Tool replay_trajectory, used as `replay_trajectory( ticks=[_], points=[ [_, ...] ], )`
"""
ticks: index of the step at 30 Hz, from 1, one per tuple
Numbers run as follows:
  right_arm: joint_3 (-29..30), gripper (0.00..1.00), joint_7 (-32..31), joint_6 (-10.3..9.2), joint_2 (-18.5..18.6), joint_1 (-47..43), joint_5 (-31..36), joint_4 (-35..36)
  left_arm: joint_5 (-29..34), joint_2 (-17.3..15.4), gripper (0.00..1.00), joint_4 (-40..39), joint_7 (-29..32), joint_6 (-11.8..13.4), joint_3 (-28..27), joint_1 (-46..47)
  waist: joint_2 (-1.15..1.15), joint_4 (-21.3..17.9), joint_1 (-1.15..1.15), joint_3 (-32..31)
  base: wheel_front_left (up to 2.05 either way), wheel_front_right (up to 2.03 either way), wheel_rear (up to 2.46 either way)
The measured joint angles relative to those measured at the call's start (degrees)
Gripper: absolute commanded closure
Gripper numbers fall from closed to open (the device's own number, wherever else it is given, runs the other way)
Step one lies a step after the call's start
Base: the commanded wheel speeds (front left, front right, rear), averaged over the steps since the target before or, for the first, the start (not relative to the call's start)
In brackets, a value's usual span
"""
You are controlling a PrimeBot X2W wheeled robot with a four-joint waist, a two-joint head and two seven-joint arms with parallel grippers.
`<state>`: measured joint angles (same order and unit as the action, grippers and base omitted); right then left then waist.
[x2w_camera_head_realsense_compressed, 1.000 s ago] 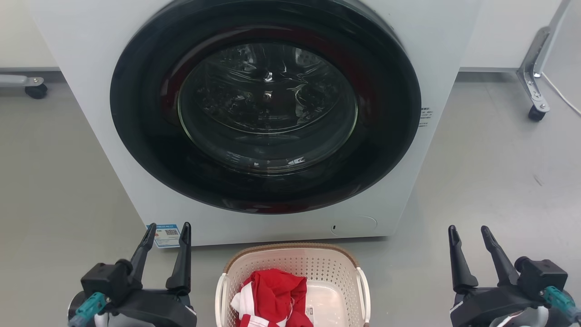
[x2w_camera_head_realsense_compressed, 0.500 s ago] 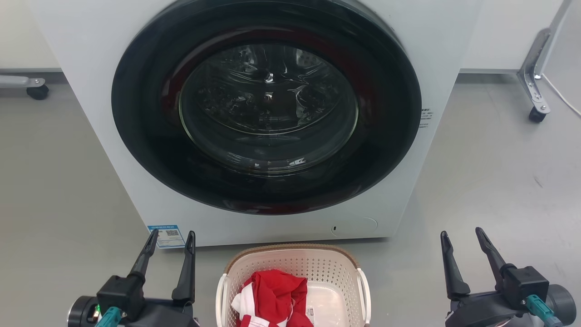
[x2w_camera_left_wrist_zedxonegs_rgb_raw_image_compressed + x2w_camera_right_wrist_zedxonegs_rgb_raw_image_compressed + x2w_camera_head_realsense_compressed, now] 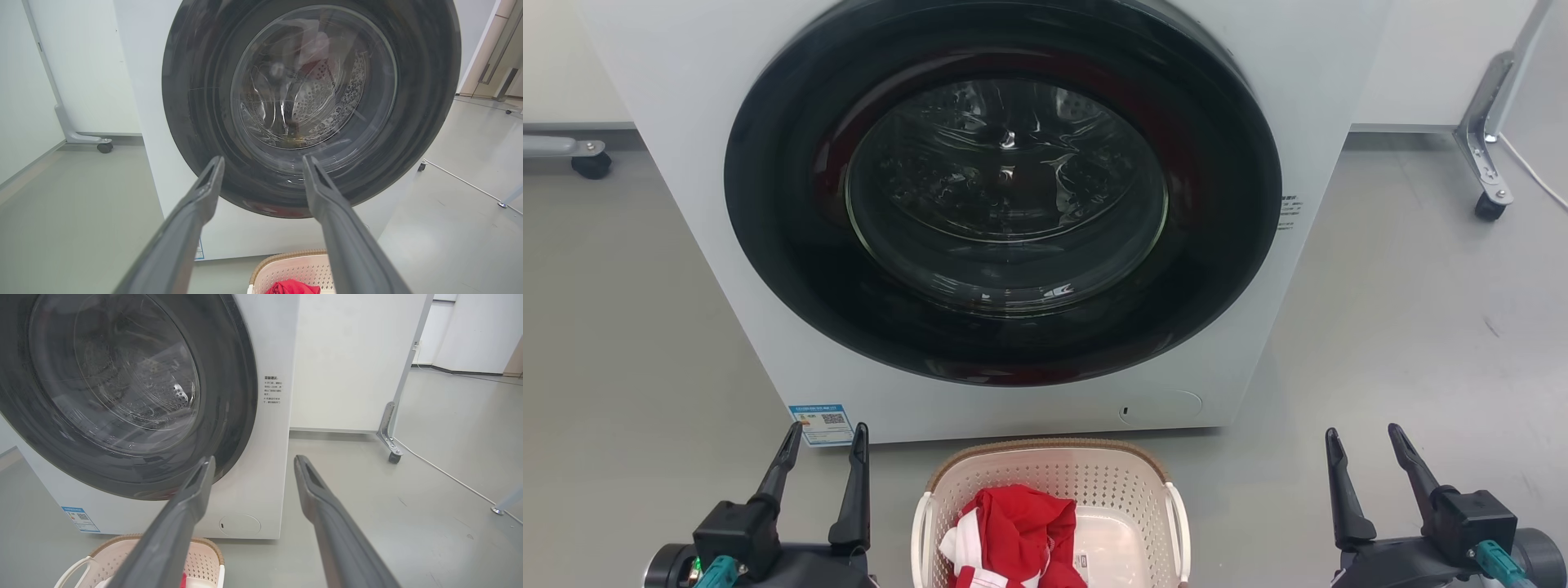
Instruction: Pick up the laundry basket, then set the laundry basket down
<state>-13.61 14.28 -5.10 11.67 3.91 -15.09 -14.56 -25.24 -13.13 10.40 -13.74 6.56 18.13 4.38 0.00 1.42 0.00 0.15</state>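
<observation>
The laundry basket, cream perforated plastic with a brown woven rim and white side handles, sits on the floor right in front of the washing machine, with a red and white garment inside. My left gripper hovers open to the basket's left, nothing between its fingers. To the basket's right my right gripper is open and empty as well. In the left wrist view the basket shows low between the fingers. The right wrist view has the basket at the bottom left.
A white front-loading washing machine with a large dark round door stands close behind the basket. A white panel on castor legs is at the back right, another castor at the back left. Grey floor lies on both sides.
Both grippers have sunk slightly toward the bottom of the head view and shifted a little sideways. The basket and garment have not moved.
</observation>
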Motion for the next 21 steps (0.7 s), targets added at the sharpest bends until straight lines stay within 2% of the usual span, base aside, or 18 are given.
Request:
replay_trajectory(
  ticks=[21],
  points=[
    [1.1, 0.00, 0.0, 0.65, -0.7, 0.0, 0.0, -0.2, -0.3, 0.5, 0.00, 0.4, 0.8, 0.1, -0.6, -0.1, 0.00, 0.1, 0.00, -0.2, 0.00, 0.00, 0.00]
  ],
)
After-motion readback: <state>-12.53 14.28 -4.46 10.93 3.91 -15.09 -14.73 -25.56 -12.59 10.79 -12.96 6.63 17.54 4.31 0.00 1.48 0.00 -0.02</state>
